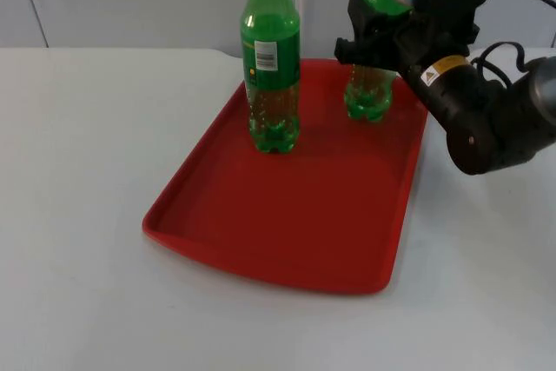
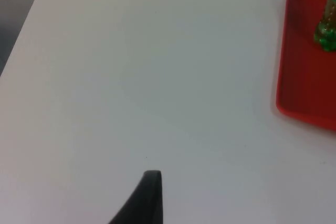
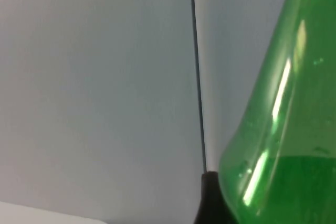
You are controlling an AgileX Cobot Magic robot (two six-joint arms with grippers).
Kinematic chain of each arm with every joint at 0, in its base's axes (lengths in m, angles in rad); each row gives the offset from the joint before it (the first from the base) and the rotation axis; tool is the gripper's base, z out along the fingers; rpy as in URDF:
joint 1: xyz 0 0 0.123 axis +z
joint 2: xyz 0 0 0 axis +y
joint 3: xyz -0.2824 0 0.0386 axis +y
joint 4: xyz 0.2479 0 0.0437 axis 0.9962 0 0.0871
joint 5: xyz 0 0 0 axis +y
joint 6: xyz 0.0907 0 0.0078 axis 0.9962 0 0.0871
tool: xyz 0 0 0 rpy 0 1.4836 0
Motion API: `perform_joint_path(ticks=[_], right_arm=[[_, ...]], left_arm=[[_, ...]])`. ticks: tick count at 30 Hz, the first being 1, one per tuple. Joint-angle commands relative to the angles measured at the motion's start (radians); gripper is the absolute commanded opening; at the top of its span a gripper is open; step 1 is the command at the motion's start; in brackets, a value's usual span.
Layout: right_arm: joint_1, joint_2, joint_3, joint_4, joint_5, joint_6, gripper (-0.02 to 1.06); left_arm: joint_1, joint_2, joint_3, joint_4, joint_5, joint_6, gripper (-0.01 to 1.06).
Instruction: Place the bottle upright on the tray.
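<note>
- Grey partition wall (image 3: 94, 77) stands behind the white table (image 1: 78, 215).
- On the table I see a red tray (image 1: 287, 232) with a labelled green bottle (image 1: 271, 67) standing upright on it.
- My right pincer (image 1: 369, 45) is clenched around a second green bottle (image 1: 369, 97), upright, its base on the tray's far part.
- My left pincer (image 2: 147, 198) waits over bare table; it is open.

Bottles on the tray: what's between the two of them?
Top view: only bare red tray floor between the labelled bottle and the bottle in the right pincer.
</note>
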Motion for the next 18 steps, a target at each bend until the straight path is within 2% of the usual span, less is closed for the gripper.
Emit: perform_joint_path(ticks=[1,14,16,17,18], right_arm=[[-0.001,0.005,-0.003,-0.007,-0.021,0.003,0.00],[-0.001,0.020,0.009,-0.005,-0.022,0.000,0.00],[-0.001,0.020,0.009,-0.009,-0.022,0.000,0.08],[-0.001,0.020,0.009,-0.009,-0.022,0.000,0.08],[-0.001,0.020,0.009,-0.009,-0.022,0.000,0.19]], left_arm=[[-0.005,-0.004,0.004,0.001,-0.002,-0.001,1.04],[-0.005,-0.004,0.004,0.001,-0.002,-0.001,1.04],[-0.005,-0.004,0.004,0.001,-0.002,-0.001,1.04],[-0.005,-0.004,0.004,0.001,-0.002,-0.001,1.04],[-0.005,-0.004,0.004,0.001,-0.002,-0.001,1.04]])
